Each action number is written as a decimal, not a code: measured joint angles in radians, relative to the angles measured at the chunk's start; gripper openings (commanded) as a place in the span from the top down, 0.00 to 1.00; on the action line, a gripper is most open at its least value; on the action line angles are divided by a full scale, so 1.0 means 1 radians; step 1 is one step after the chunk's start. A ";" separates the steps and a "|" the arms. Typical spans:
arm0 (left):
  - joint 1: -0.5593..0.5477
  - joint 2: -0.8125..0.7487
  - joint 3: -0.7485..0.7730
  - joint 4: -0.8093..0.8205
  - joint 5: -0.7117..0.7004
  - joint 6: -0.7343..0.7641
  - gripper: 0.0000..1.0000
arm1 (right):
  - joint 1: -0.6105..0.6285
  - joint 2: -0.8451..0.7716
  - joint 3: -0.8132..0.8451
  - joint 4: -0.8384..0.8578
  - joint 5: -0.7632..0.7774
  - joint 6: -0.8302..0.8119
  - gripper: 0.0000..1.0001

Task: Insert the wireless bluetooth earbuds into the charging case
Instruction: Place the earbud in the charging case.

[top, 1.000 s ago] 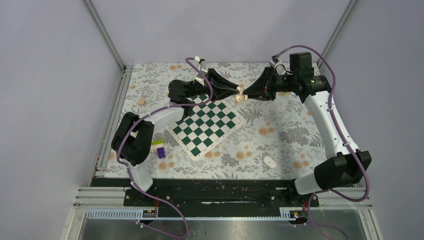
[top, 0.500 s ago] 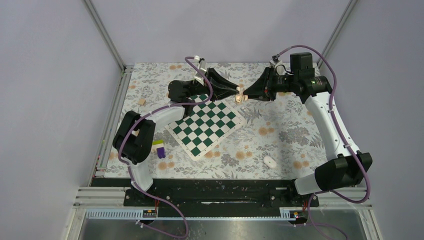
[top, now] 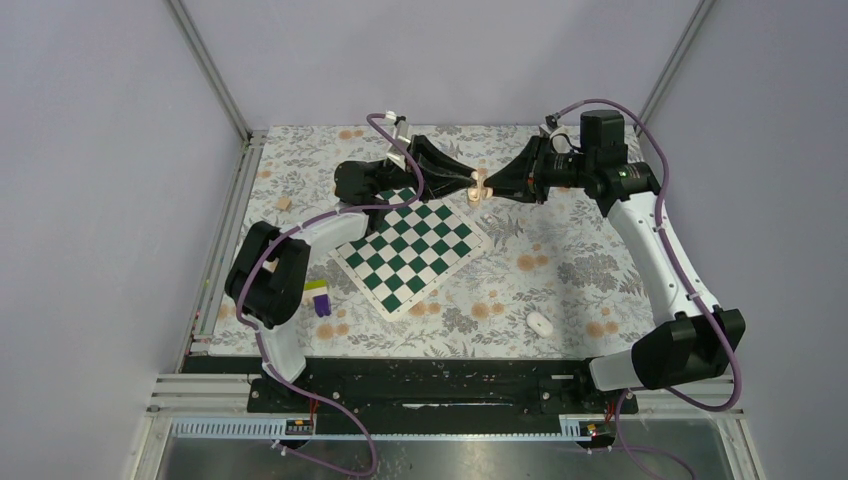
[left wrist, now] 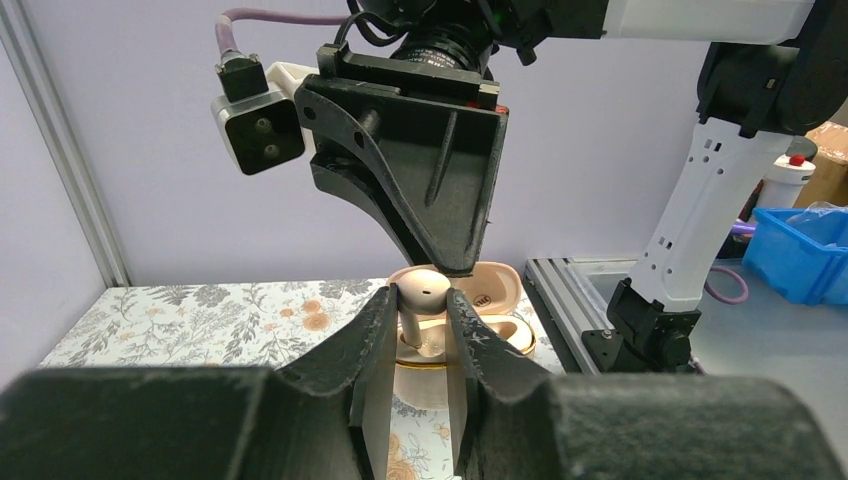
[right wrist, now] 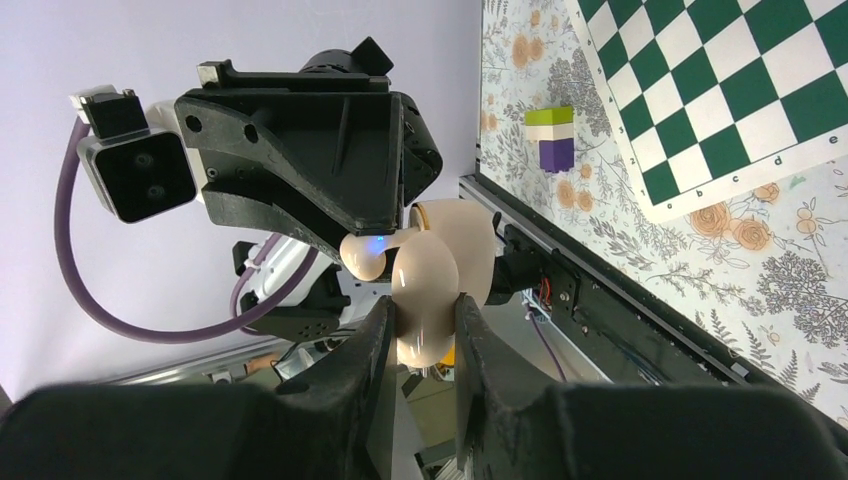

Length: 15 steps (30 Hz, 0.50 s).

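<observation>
Both grippers meet in the air over the far side of the table. My left gripper (left wrist: 425,302) (top: 470,182) is shut on a pale earbud (left wrist: 427,287) (right wrist: 364,256), its head between the fingertips and its stem pointing down into the open charging case (left wrist: 492,318). My right gripper (right wrist: 420,312) (top: 487,186) is shut on the beige charging case (right wrist: 438,275) (top: 478,189), whose lid stands open behind the earbud. I cannot tell whether the stem touches the hollow. A white computer mouse (top: 540,322) lies on the floral cloth near the front right.
A green-and-white chessboard mat (top: 410,248) lies in the middle, under and in front of the grippers. A purple and green block (top: 320,298) stands at the front left and a small tan block (top: 284,203) at the far left. Metal frame rails border the table.
The right gripper with the case and the left gripper with the earbud have hardly moved, staying together. Both grips are unchanged.
</observation>
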 measured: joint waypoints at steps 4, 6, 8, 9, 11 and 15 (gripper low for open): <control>0.001 0.000 0.000 0.003 -0.006 0.005 1.00 | 0.000 -0.006 -0.011 0.020 0.001 0.028 1.00; 0.001 0.000 -0.007 0.008 -0.010 0.006 1.00 | -0.002 -0.009 -0.016 0.025 0.002 0.035 1.00; 0.001 -0.001 -0.012 0.010 -0.014 0.006 1.00 | -0.005 -0.013 -0.029 0.037 0.001 0.048 1.00; 0.001 -0.001 -0.013 0.011 -0.014 0.007 1.00 | -0.005 -0.015 -0.035 0.043 0.001 0.055 1.00; 0.002 -0.001 -0.015 0.010 -0.016 0.007 1.00 | -0.006 -0.016 -0.048 0.061 0.000 0.071 1.00; 0.008 -0.001 -0.020 0.011 -0.025 0.008 1.00 | -0.006 -0.016 -0.062 0.093 0.000 0.096 1.00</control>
